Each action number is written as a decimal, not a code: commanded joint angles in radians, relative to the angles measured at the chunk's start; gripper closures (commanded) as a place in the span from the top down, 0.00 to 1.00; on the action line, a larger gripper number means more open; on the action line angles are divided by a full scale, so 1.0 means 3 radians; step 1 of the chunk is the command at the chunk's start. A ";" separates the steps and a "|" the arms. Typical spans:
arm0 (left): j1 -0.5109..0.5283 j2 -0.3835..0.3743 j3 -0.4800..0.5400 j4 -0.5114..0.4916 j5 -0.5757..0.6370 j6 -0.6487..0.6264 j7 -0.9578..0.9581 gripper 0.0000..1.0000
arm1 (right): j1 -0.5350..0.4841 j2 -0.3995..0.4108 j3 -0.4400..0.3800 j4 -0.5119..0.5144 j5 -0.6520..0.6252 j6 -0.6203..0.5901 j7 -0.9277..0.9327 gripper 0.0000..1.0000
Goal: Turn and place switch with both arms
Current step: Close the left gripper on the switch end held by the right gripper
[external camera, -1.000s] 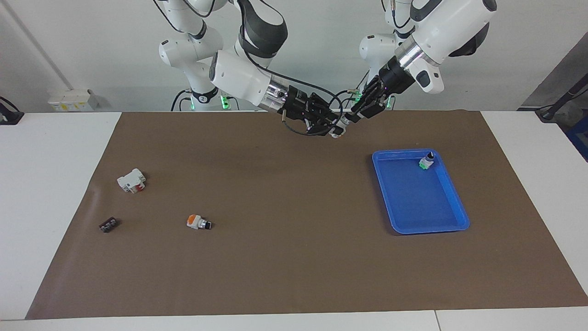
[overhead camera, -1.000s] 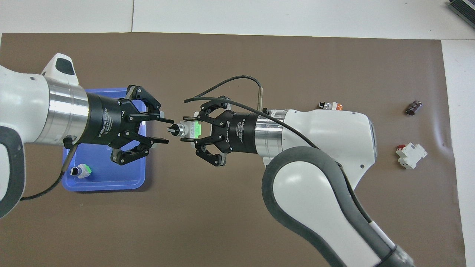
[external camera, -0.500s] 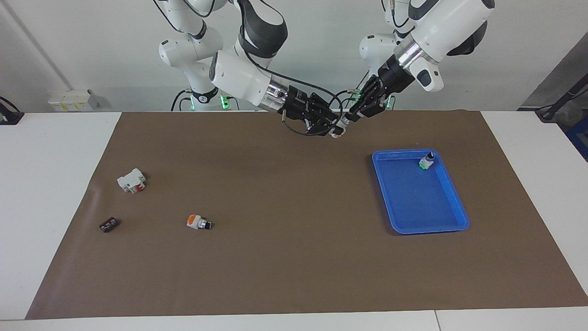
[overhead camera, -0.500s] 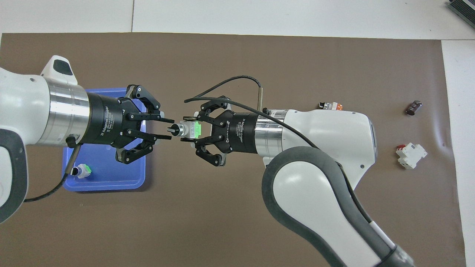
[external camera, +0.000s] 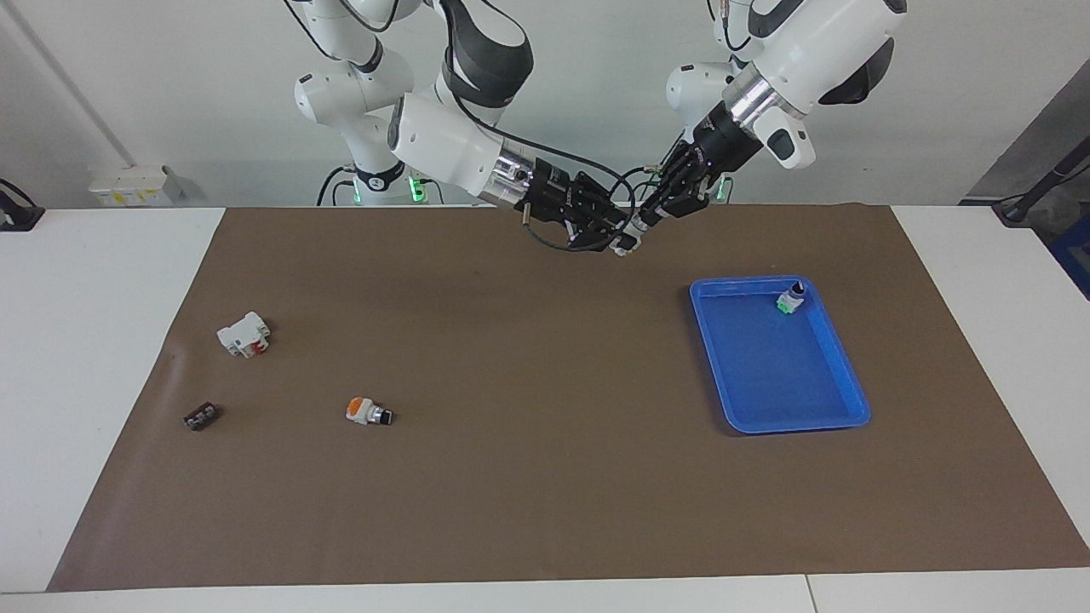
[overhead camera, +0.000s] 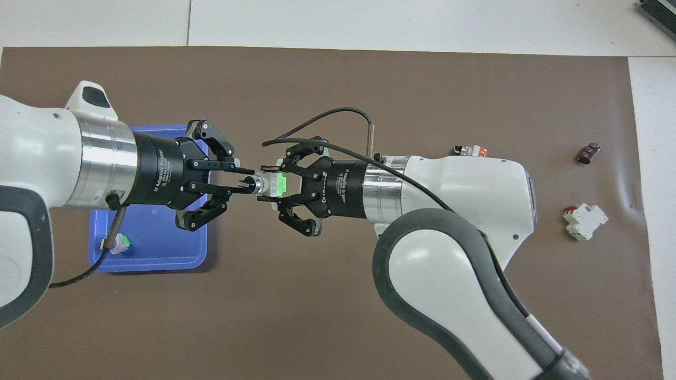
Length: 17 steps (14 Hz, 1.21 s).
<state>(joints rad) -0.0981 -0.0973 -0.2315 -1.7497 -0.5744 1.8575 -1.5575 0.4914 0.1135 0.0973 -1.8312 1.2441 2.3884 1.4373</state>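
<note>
My left hand (overhead camera: 245,182) has closed in, fingers now nearly together around the knob of the switch (overhead camera: 268,184) clamped in my right hand (overhead camera: 280,186) mid-frame; turning and traying (overhead camera: 153,253) remain.

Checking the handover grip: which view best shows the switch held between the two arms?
The overhead view: the switch shows its green block in the right hand and its black knob between the left hand's fingers. In the facing view it is mostly hidden.
</note>
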 commanded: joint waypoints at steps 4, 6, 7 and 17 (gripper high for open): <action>-0.0021 -0.0121 0.0025 -0.0171 -0.0049 0.0190 -0.0049 0.13 | 0.0008 -0.0031 0.0008 -0.0011 0.0010 0.0061 0.0077 0.00; -0.0031 -0.0121 0.0025 -0.0166 -0.0049 0.0190 -0.0049 0.08 | 0.0008 -0.0031 0.0008 -0.0011 0.0010 0.0061 0.0072 0.00; -0.0031 -0.0126 0.0020 -0.0171 -0.0049 0.0190 -0.0049 0.04 | 0.0003 -0.0031 0.0008 -0.0011 0.0010 0.0061 0.0072 0.00; -0.0092 -0.0126 0.0015 -0.0160 -0.0023 0.0169 0.0639 0.00 | 0.0003 -0.0036 0.0008 -0.0011 0.0010 0.0061 0.0077 0.00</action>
<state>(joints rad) -0.1020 -0.1093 -0.2327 -1.7676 -0.5739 1.8858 -1.4533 0.4910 0.1129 0.0946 -1.8305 1.2441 2.4016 1.4394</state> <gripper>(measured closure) 0.903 0.573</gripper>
